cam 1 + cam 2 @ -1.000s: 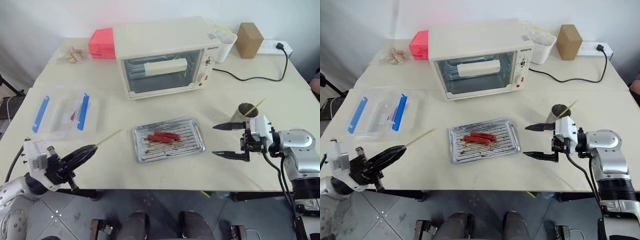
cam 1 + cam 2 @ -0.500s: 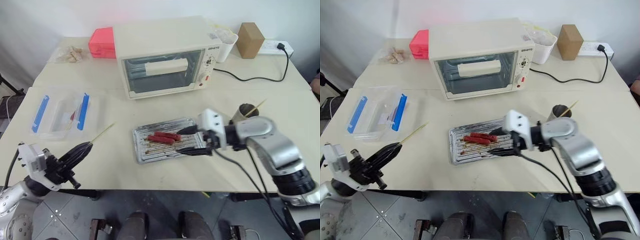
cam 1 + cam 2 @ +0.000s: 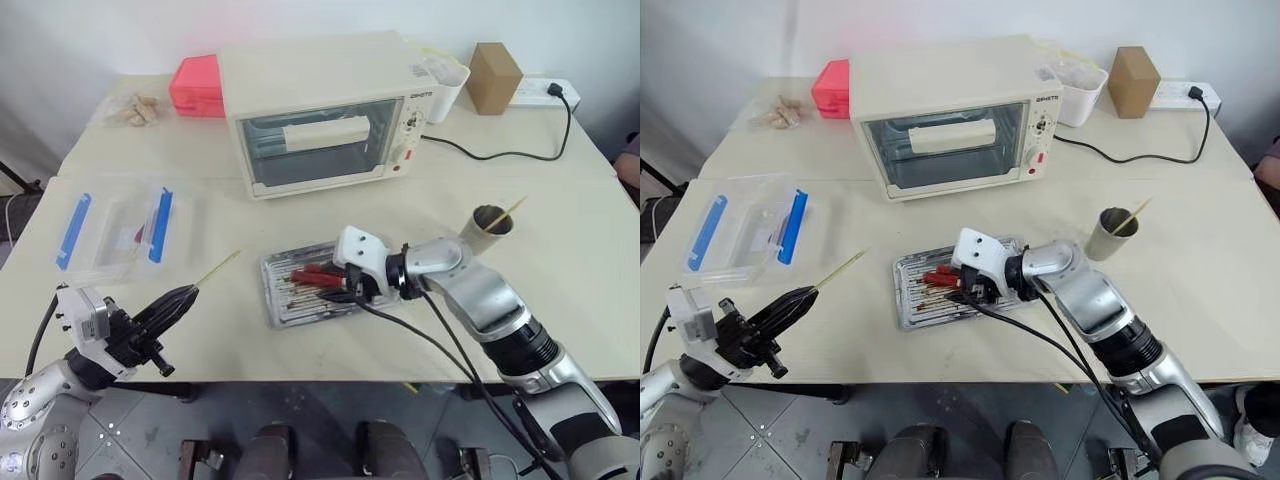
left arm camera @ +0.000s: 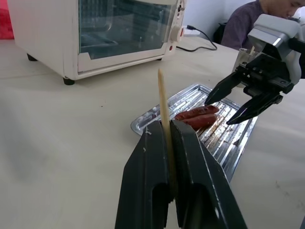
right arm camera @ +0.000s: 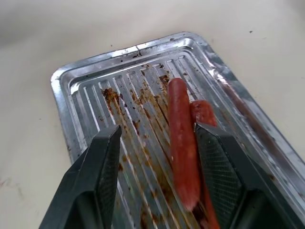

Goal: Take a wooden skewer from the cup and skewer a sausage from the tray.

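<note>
Two red sausages [image 5: 182,143] lie side by side in the ridged silver tray [image 3: 285,308] at the table's middle. My right gripper [image 5: 159,131] hangs low over the tray, open, its fingers [image 5: 102,167] astride the nearer sausage with a gap on one side. Near the table's front left edge, my left gripper [image 3: 178,300] is shut on a wooden skewer [image 4: 162,95] whose point aims toward the tray. The grey metal cup [image 3: 487,222] stands to the right of the tray with another skewer [image 3: 515,208] leaning in it.
A white toaster oven [image 3: 320,115] stands behind the tray. A clear plastic box with blue clips [image 3: 115,230] sits at the left. A red box [image 3: 197,85], a white tub [image 3: 448,85], a cardboard box [image 3: 497,75] and a power cable [image 3: 500,155] are at the back.
My right gripper has swung left from beside the cup to over the tray, and its fingers have narrowed around the sausages. The left gripper has kept still with the skewer.
</note>
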Robot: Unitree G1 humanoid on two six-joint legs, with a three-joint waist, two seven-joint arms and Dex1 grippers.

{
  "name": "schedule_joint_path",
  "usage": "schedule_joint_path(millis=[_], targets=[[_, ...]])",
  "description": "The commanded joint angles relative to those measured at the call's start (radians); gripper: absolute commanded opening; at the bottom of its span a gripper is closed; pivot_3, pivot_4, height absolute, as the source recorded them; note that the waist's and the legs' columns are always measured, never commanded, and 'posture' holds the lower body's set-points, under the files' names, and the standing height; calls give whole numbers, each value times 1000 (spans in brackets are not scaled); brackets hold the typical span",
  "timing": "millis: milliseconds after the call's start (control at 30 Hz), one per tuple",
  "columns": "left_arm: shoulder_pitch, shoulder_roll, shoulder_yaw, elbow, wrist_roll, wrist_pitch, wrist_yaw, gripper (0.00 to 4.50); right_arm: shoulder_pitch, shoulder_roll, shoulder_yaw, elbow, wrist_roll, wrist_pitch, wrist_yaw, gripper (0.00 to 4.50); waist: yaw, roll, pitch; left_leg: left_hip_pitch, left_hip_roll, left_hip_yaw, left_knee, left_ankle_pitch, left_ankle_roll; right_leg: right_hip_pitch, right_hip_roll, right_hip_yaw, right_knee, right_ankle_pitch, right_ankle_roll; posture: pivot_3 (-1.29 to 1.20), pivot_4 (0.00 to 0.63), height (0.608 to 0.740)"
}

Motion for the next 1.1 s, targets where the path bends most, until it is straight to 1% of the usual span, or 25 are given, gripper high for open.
schedule_joint_path(millis=[33, 233, 700, 800, 867, 900, 967, 1100], targets=[[5, 1, 2, -40, -3, -16, 7, 0, -26, 19, 13, 5, -25, -18, -5, 2496, -2, 0, 0, 0, 0, 0, 0, 0, 0, 0, 0, 0, 0, 0, 0, 0, 150, 740], [-1, 7, -1, -40, -5, -13, 8, 0, -46, 42, 31, 44, -62, -17, -16, 2496, -13, 0, 0, 0, 0, 0, 0, 0, 0, 0, 0, 0, 0, 0, 0, 0, 150, 740], [-22, 16, -14, -27, -2, -11, 8, 0, -99, 48, 90, 77, -95, 52, 52, 2496, -14, 0, 0, 0, 0, 0, 0, 0, 0, -1, 0, 0, 1, 0, 0, 0, 150, 740], [-26, 17, -14, -22, -1, -11, 7, 0, -105, 52, 96, 83, -104, 51, 59, 1950, -14, 0, 0, 0, 0, 0, 0, 0, 0, -1, 0, 0, 1, 0, 0, 0, 150, 740], [-27, 17, -15, -21, 0, -11, 8, 0, -111, 67, 84, 94, -108, 40, 44, 1225, -15, 0, 0, 0, 0, 0, 0, 0, 0, -1, 0, 0, 1, 0, 0, 0, 150, 740], [-28, 17, -15, -21, 0, -12, 8, 0, -113, 69, 81, 96, -108, 38, 43, 930, -15, 0, 0, 0, 0, 0, 0, 0, 0, -1, 0, 0, 1, 0, 0, 0, 150, 740], [-29, 16, -16, -19, 0, -11, 8, 0, -115, 63, 82, 91, -109, 28, 59, 231, -15, 0, 0, 0, 0, 0, 0, 0, 0, -1, 0, 0, 1, 0, 0, 0, 150, 740], [-29, 25, -18, -20, -12, 1, -4, 0, -106, 38, 57, 49, -65, -43, 135, 177, -14, 0, 0, 0, 0, 0, 0, 0, 0, -1, 0, 0, 1, 0, 0, 0, 150, 740]])
